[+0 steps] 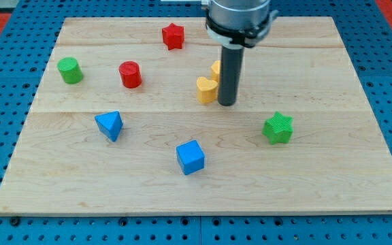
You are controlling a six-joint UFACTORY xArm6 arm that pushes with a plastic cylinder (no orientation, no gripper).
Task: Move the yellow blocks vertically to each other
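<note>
Arm, lower section only, entering from the view's top. Housing: a broad rounded cylinder in glossy silver-grey metal, cut off by the frame's upper edge. Beneath it: a black collar ring edged with a thin white band. Below that: a straight dark grey rod, plain and smooth, of even thickness throughout. My tip [226, 104]: flat-ended, same dark finish. No cables, screws or markings can be made out.

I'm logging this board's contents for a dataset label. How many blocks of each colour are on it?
Red: 2, star, cylinder
Green: 2, cylinder, star
Blue: 2, triangular block, cube
Yellow: 2, heart, one partly hidden
Total: 8
</note>
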